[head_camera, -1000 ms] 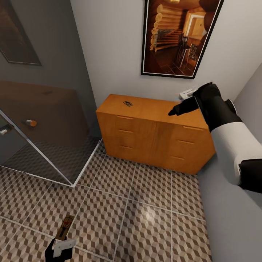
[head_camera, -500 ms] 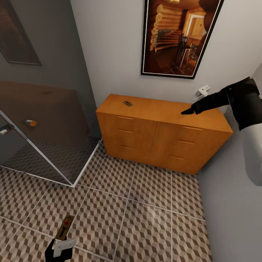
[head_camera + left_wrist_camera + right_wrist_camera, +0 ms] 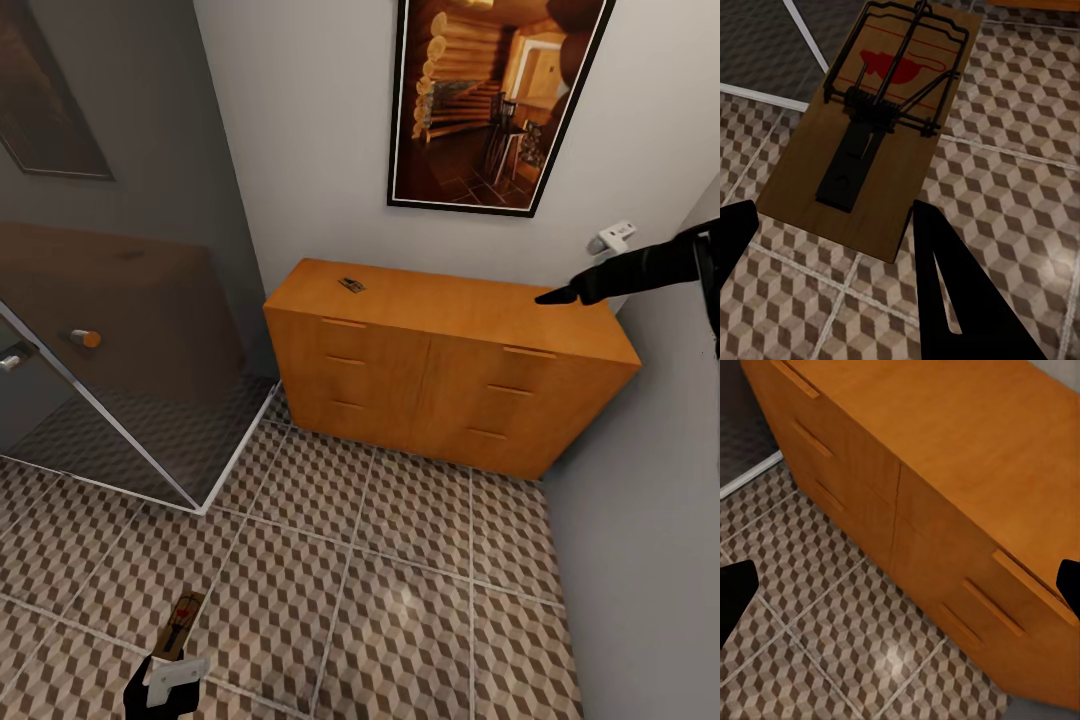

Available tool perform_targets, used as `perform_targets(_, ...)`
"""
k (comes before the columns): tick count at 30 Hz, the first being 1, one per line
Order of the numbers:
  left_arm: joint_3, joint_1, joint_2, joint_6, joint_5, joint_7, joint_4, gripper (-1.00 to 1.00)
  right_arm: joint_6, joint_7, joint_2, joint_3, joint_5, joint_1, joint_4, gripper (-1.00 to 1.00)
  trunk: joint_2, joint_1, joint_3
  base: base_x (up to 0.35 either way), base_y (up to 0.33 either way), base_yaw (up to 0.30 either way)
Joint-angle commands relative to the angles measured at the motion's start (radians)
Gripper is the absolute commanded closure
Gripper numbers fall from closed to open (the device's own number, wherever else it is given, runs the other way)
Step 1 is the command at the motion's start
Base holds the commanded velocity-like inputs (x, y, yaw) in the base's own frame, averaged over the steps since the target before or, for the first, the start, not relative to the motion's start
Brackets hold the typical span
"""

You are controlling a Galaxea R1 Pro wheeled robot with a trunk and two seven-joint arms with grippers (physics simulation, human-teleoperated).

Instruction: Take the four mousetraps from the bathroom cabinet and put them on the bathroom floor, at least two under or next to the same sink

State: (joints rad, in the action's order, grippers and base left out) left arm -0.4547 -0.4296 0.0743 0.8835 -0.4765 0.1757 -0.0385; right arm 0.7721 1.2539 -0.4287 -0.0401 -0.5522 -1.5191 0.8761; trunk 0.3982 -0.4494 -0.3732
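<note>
The orange-wood cabinet [image 3: 440,365] stands against the back wall, all drawers closed. One small mousetrap [image 3: 351,285] lies on its top near the left end. Low at the near left, my left gripper [image 3: 168,668] is shut on another mousetrap [image 3: 181,622], held well above the bathroom floor [image 3: 400,600]. In the left wrist view that mousetrap [image 3: 877,127] sits between the black fingers [image 3: 960,300]. My right gripper [image 3: 558,296] hovers over the cabinet top's right end, open and holding nothing. The right wrist view has its fingertips [image 3: 735,592] wide apart above the cabinet [image 3: 945,472]. No sink is in view.
A glass shower enclosure [image 3: 120,370] with a metal frame fills the left side. A framed picture [image 3: 490,100] hangs above the cabinet. A grey wall [image 3: 640,520] closes in the right side. Open tiled floor lies between me and the cabinet.
My right arm has swung to the right along the cabinet top, from near its middle to its right end. The left gripper and its mousetrap have stayed put.
</note>
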Motion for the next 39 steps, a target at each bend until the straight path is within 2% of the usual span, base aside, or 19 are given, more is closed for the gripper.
perform_targets(1, -0.009, -0.001, -0.001, 0.003, 0.001, 0.010, -0.003, 1.00, 0.007, 0.011, -0.002, -0.002, -0.007, -0.001, 0.002, -1.00, 0.002, -0.001, -0.002, 0.000, 0.000, 0.000)
perform_targets(7, -0.009, -0.001, -0.001, 0.004, 0.002, 0.006, -0.003, 1.00, 0.007, 0.038, -0.030, -0.006, -0.009, -0.001, 0.002, -1.00, 0.002, -0.001, -0.002, 0.000, 0.000, 0.000)
perform_targets(13, -0.011, 0.004, -0.008, 0.003, 0.004, 0.001, -0.004, 1.00, 0.007, 0.041, -0.039, -0.006, -0.010, 0.003, 0.001, -1.00, 0.002, -0.001, -0.002, 0.000, 0.000, 0.000)
perform_targets(18, -0.014, 0.089, -0.010, 0.005, 0.008, 0.001, -0.004, 1.00, 0.006, 0.038, -0.055, -0.008, -0.011, 0.014, -0.002, -1.00, 0.002, -0.001, -0.002, 0.000, 0.000, 0.000)
perform_targets(20, -0.015, 0.137, -0.010, 0.009, 0.023, 0.001, -0.004, 1.00, 0.006, 0.032, -0.059, -0.011, -0.015, 0.016, -0.007, -1.00, 0.002, -0.001, -0.002, 0.000, 0.000, 0.000)
perform_targets(21, -0.016, 0.181, -0.009, 0.019, 0.053, 0.001, -0.004, 1.00, 0.006, 0.025, -0.062, -0.021, -0.029, 0.016, -0.010, -1.00, 0.002, -0.001, -0.002, 0.000, 0.000, 0.000)
perform_targets(25, -0.016, 0.260, -0.008, 0.081, 0.135, 0.004, -0.004, 1.00, 0.007, 0.013, -0.063, -0.061, -0.076, 0.017, -0.012, -1.00, 0.002, -0.001, -0.002, 0.000, 0.000, 0.000)
perform_targets(27, -0.016, 0.291, -0.008, 0.126, 0.157, 0.006, -0.004, 1.00, 0.007, 0.007, -0.062, -0.072, -0.092, 0.017, -0.012, -1.00, 0.002, -0.001, -0.002, 0.000, 0.000, 0.000)
perform_targets(30, -0.015, 0.324, -0.002, 0.164, 0.173, 0.008, -0.004, 1.00, 0.007, -0.005, -0.059, -0.081, -0.103, 0.017, -0.009, -1.00, 0.002, -0.001, -0.002, 0.000, 0.000, 0.000)
perform_targets(39, -0.014, 0.340, 0.014, 0.164, 0.175, 0.006, -0.003, 1.00, 0.007, -0.007, -0.059, -0.083, -0.106, 0.017, 0.018, -1.00, 0.002, -0.001, -0.002, 0.000, 0.000, 0.000)
